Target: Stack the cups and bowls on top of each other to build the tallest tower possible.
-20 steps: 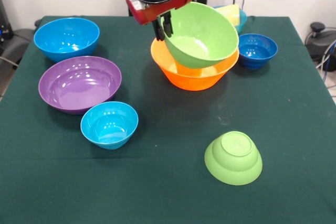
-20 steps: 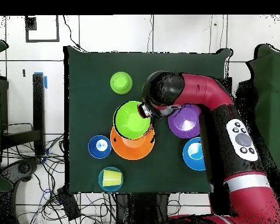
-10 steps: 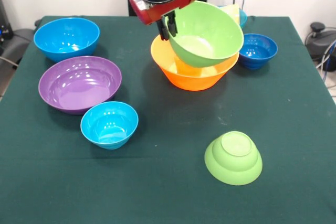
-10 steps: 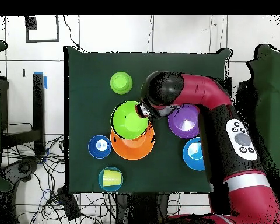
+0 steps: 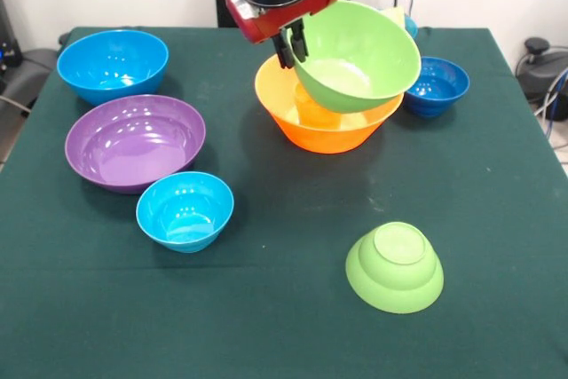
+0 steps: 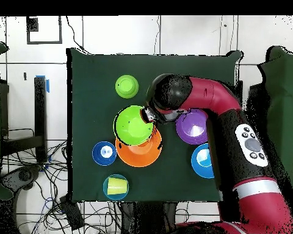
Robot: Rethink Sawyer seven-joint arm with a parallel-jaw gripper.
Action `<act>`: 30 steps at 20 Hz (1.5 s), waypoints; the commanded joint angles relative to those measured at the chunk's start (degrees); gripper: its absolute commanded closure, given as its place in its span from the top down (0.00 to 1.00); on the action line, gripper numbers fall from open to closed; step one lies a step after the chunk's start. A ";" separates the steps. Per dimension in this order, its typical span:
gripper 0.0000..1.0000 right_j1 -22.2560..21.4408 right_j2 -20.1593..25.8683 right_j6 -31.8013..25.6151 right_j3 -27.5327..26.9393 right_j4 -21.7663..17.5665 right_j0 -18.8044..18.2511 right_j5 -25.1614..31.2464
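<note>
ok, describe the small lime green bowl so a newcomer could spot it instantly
Start at the large orange bowl mid-table, where the gripper holds the large lime green bowl. Come toward the front-view camera to the small lime green bowl, alone on the green cloth. It is the only bowl lying upside down, base up.

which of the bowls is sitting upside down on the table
The small lime green bowl, alone in the table's front right part in the front view; its flat base faces up, the others open upward.

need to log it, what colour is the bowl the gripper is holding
Lime green, clearest in the front view.
</note>
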 commanded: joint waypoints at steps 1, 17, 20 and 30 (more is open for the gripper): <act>0.00 3.78 2.64 -3.31 1.50 0.28 0.22 2.47; 0.00 4.09 2.26 -3.68 1.03 -0.53 0.61 4.18; 0.00 3.82 1.56 -3.90 0.23 -1.79 1.14 4.90; 0.00 3.81 0.95 -3.22 -0.48 -2.04 1.45 8.74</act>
